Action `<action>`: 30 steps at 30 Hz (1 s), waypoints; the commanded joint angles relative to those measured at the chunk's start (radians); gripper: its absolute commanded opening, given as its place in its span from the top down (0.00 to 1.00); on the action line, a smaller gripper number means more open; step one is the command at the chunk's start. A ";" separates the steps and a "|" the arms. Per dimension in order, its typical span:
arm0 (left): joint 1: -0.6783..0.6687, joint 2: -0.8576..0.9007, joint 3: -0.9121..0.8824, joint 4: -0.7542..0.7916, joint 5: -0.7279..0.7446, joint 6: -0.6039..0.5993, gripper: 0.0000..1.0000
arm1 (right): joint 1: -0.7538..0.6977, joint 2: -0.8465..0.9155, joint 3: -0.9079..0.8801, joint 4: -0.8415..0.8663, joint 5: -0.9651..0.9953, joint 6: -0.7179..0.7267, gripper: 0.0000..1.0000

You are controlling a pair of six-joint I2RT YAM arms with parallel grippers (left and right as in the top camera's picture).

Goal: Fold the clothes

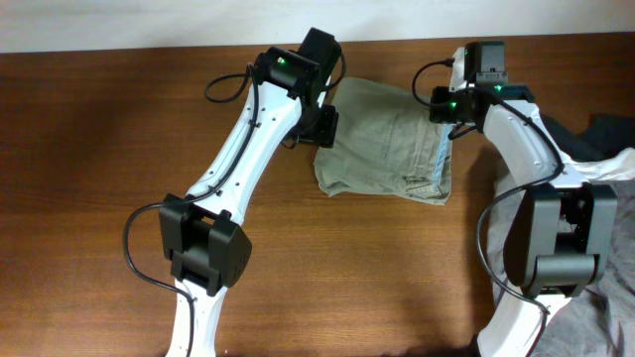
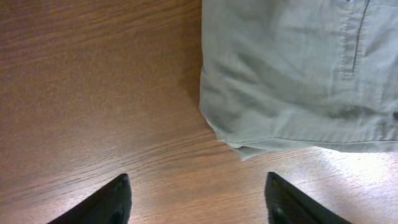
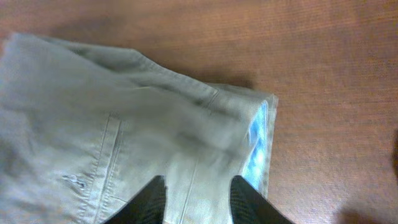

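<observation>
The khaki-green shorts [image 1: 382, 144] lie folded in a compact rectangle at the far middle of the table, with the pale blue inner edge [image 1: 440, 169] showing along their right side. My left gripper [image 1: 325, 127] is open and empty, over bare wood just off the shorts' left edge; the shorts [image 2: 298, 68] fill the upper right of the left wrist view, ahead of the fingers [image 2: 198, 199]. My right gripper [image 1: 448, 124] is at the shorts' far right corner. Its fingers [image 3: 198, 202] are apart over the cloth [image 3: 93, 137], next to the blue edge [image 3: 256, 149].
A pile of other garments, dark navy, white and grey [image 1: 605, 149], lies at the right edge of the wooden table [image 1: 99, 149], behind the right arm. More grey cloth [image 1: 595, 317] lies at the front right.
</observation>
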 commanded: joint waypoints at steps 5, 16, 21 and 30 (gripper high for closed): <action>-0.001 -0.040 -0.019 -0.042 -0.013 0.029 0.05 | -0.027 -0.115 0.024 -0.370 -0.092 0.055 0.48; -0.001 -0.040 -0.429 0.221 0.353 0.166 0.11 | 0.042 -0.083 -0.240 -0.346 -0.118 0.166 0.87; -0.001 -0.040 -0.439 0.270 0.246 0.166 0.41 | 0.018 -0.083 -0.277 -0.277 0.138 0.295 0.96; -0.001 -0.040 -0.439 0.297 0.208 0.166 0.13 | -0.022 -0.176 -0.223 -0.357 -0.066 0.208 0.63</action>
